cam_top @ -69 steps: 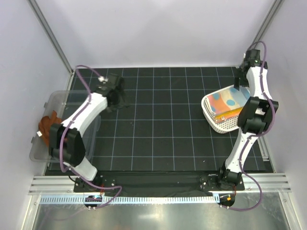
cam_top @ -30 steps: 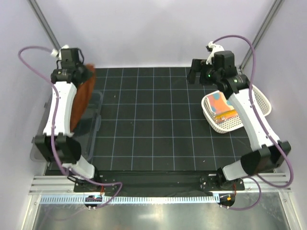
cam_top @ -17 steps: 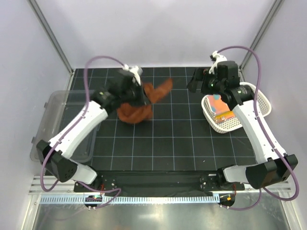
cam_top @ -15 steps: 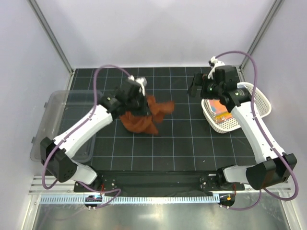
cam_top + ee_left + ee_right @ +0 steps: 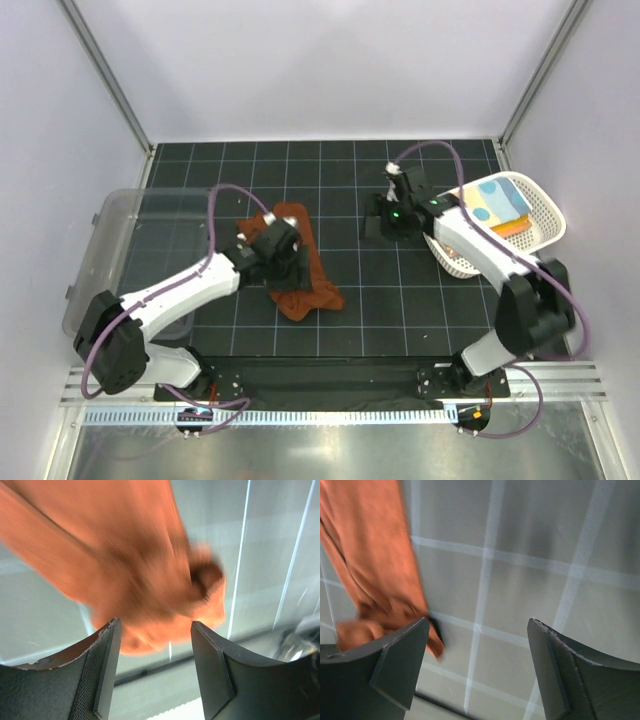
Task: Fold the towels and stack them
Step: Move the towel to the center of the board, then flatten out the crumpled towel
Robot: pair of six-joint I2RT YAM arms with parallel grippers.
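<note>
So the rust-brown towel (image 5: pixel 312 293) is seen crumpled on the black mat (image 5: pixel 400 300), left of centre, right under the left claw (image 5: pixel 155 625), whose fingers are spread wide with nothing pinched. The right claw (image 5: pixel 477 622) is held open and empty too. Other towels (image 5: pixel 497 205) are piled in the white basket (image 5: pixel 548 232)

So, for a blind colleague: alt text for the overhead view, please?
A rust-brown towel lies crumpled on the black gridded table, with the left gripper over its left side. The right gripper hangs over the table to its right, beside a white basket of coloured towels; a clear bin sits at far left.
</note>
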